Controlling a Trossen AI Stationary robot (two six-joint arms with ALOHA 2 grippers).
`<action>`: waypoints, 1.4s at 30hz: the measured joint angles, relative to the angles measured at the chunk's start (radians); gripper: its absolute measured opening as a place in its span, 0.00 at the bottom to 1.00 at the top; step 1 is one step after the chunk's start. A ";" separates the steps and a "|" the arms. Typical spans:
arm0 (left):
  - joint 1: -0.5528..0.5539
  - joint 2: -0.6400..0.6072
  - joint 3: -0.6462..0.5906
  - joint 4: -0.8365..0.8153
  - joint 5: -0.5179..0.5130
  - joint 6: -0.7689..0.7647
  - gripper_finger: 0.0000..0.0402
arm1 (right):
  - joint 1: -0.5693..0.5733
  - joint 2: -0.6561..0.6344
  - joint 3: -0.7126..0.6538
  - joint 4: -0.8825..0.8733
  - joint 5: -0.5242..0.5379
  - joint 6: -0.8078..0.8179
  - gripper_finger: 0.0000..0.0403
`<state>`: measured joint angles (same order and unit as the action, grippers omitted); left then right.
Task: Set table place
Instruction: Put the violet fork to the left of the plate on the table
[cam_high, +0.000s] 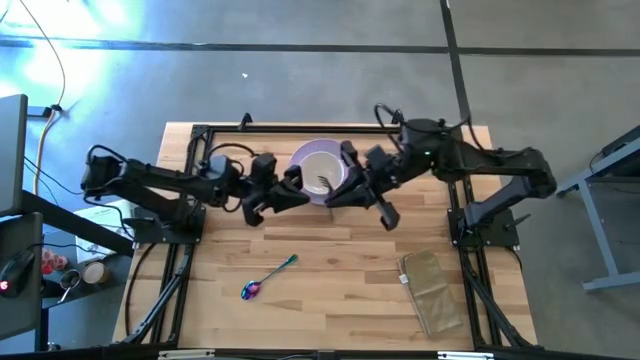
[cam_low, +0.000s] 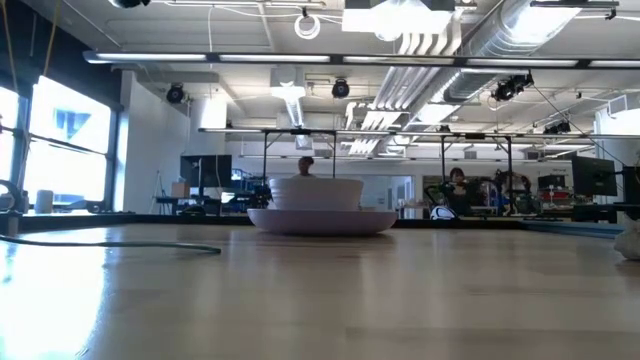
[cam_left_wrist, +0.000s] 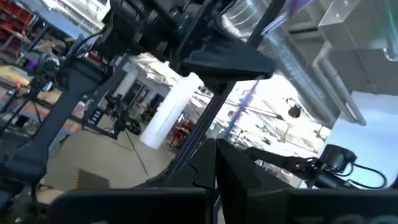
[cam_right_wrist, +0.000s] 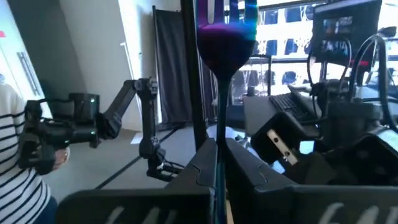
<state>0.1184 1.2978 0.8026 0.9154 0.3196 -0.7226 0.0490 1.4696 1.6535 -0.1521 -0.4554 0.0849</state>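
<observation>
The table (cam_high: 330, 300) carries the whole job, and we judge it about half done. At its far middle sits the plate (cam_high: 297, 160) with the bowl (cam_high: 314, 166) on top of it, so those 2 pieces look placed. A folded cloth (cam_high: 432, 290) lies well apart, near the front right corner. The spoon (cam_high: 268, 277) lies alone on bare wood toward the front, untouched by either arm.

The step in hand seems to be the fork (cam_high: 323, 184). The right gripper (cam_high: 340, 190) hangs just beside the bowl and is clamped on the fork's thin stem, as the right wrist view shows. The left gripper (cam_high: 290, 197) sits close on the plate's other side; we cannot tell whether it grips anything.

Next, we think the left gripper needs to open and take the fork from the right one, before the fork is laid flat onto the wood beside the plate, clear of the rim, before the 1 remaining piece, the spoon, is fetched.

We can read no brand, label or writing anywhere.
</observation>
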 joint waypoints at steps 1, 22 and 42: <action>0.006 0.010 0.013 -0.008 0.019 0.003 0.00 | -0.004 0.009 0.000 0.002 -0.013 0.014 0.00; 0.012 0.038 0.405 -0.636 0.192 0.304 0.51 | -0.023 0.010 0.000 0.045 -0.017 0.004 0.00; 0.012 0.109 0.405 -0.553 0.236 0.273 0.43 | -0.037 0.048 0.000 0.061 -0.017 0.011 0.00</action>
<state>0.1308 1.4069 1.2076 0.3624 0.5555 -0.4492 0.0125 1.5181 1.6535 -0.0915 -0.4725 0.0963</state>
